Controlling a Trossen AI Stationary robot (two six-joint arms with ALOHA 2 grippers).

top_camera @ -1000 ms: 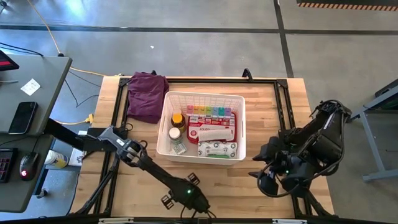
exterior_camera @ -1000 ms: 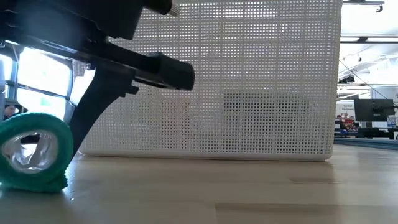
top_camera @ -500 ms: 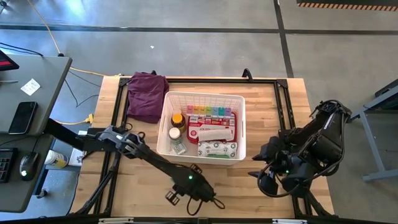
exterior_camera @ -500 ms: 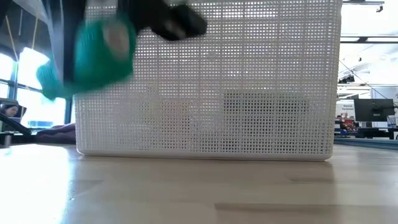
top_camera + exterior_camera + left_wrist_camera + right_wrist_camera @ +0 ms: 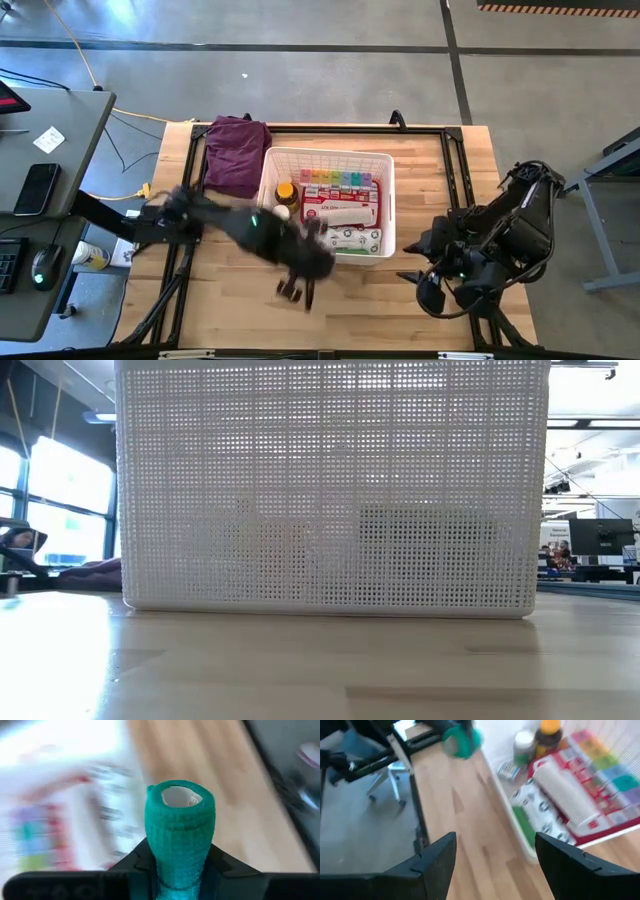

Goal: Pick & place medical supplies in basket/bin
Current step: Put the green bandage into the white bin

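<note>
A teal-green bandage roll (image 5: 180,830) sits in my left gripper (image 5: 180,872), which is shut on it. In the right wrist view the roll (image 5: 462,741) hangs in the air beside the basket's near-left corner. In the high view my left gripper (image 5: 300,283) is a blur just near the white slotted basket (image 5: 268,238). The basket holds an amber bottle (image 5: 286,191), a white-capped bottle (image 5: 281,213), the red pouch (image 5: 340,206), the rainbow pill organizer (image 5: 340,180) and a white printed packet (image 5: 350,239). My right gripper (image 5: 495,855) is open and waits right of the basket. My left gripper pinches the green roll between its two fingers, one finger (image 5: 135,865) on each side of the roll's curved wall (image 5: 172,862). The roll points away from the wrist, its hollow end (image 5: 181,796) free beyond the fingers. It is lifted clear of the table.
A purple cloth (image 5: 237,152) lies at the basket's left, toward the far edge. The low view shows only the basket's near wall (image 5: 330,490) and bare wood in front of it. The right arm (image 5: 490,250) fills the table's right side. A black frame rims the table.
My left gripper has lifted the green roll off the table near the near edge, carrying it up and toward the basket's near wall. The roll has left the low view. The arm is still moving fast and shows blurred. The right arm has kept still.
</note>
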